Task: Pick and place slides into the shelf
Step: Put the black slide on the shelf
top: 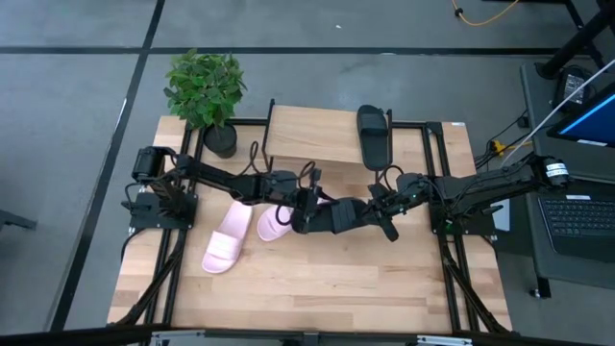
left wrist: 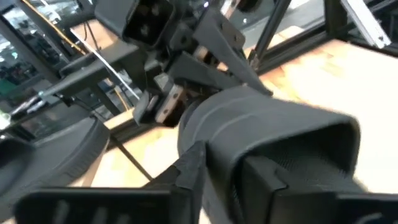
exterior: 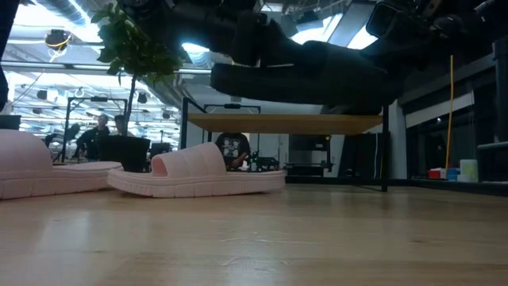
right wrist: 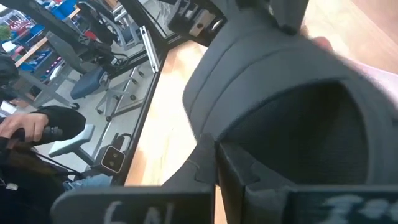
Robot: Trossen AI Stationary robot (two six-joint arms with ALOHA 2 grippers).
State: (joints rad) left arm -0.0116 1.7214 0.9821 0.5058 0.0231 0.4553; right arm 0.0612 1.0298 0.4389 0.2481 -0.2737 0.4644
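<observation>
1. High view: a black open-toe rubber slide (top: 338, 213) hangs mid-surface, its long axis spanning between the left gripper (top: 306, 210) and the right gripper (top: 382, 210), in front of the low wood-topped shelf (top: 312, 135).
2. Low view: the slide is airborne.
3. Wrist views: the right gripper's fingers clamp the slide, and the left gripper's are closing on it.

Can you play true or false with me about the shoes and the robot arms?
1. A black slide sandal lies on the light wood shelf. True.
2. Both light pink slide sandals are on the shelf. False: both lie on the big wooden table.
3. The second black slide sandal is up in the air between the two arms. True.
4. The leafy green potted plant stands in the table's far left corner. True.
5. The right gripper rests far from any shoe. False: it is shut on the lifted black slide.
</observation>
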